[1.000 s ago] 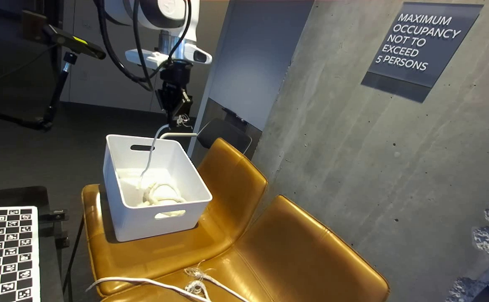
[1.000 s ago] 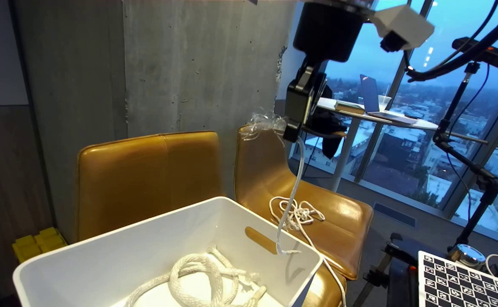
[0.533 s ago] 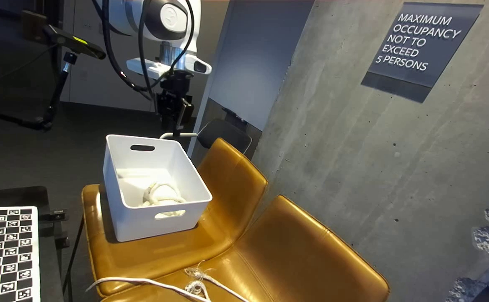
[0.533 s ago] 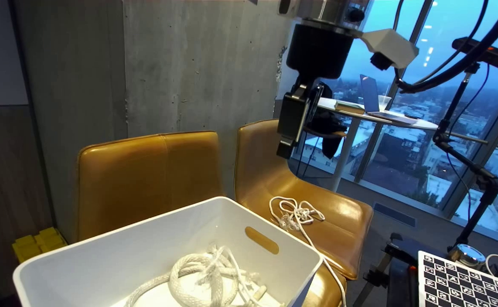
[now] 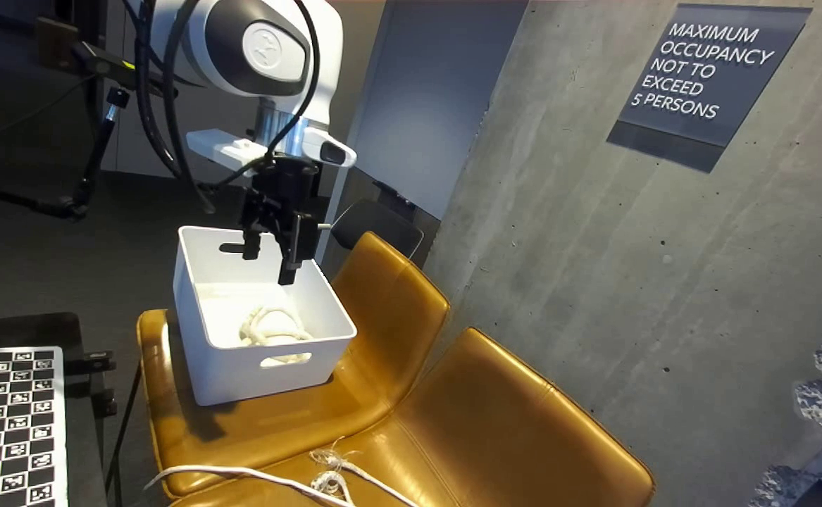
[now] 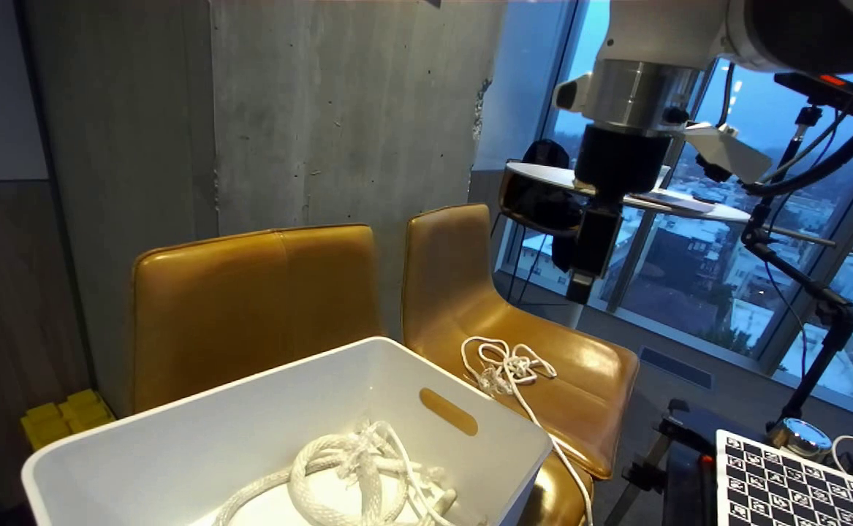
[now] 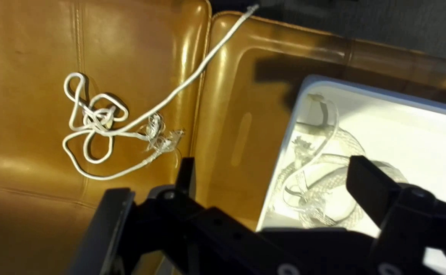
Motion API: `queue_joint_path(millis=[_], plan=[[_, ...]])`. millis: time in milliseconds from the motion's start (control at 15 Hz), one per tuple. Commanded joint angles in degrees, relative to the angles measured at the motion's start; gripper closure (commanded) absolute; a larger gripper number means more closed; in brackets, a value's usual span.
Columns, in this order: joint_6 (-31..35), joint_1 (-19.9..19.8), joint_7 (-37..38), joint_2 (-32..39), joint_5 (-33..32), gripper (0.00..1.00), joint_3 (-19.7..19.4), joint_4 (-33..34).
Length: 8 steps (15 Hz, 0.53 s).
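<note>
the black two-finger pincer (image 7: 271, 170) stands wide and grips nothing. wrist view: one tangle of thin white cord (image 7: 98, 120) lies at ten o'clock from it on a tan leather chair (image 7: 24, 76), tail toward half past one. at three o'clock: one white plastic bin (image 7: 429, 130) with at least one thick braided rope (image 6: 371, 489) and one thin frayed cord (image 7: 336, 122). tan chairs: two.

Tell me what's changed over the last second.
The gripper has opened and let go of the thin rope; it now stands lower in both exterior views. The thin rope, which hung from it near a frayed end, has dropped and lies partly over the thick rope in the white bin. The bin, the thick rope and the tangled cord on the neighbouring chair look unmoved.
</note>
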Motion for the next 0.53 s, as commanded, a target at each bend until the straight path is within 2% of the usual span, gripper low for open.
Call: queue_joint_path(millis=[0, 467], plan=[[2.48, -2.18, -3.76, -4.35, 0.72, 0.00, -2.50, -6.63], [4.13, -6.11, -9.97, -4.80, -0.82, 0.00, -6.78, -10.40]])
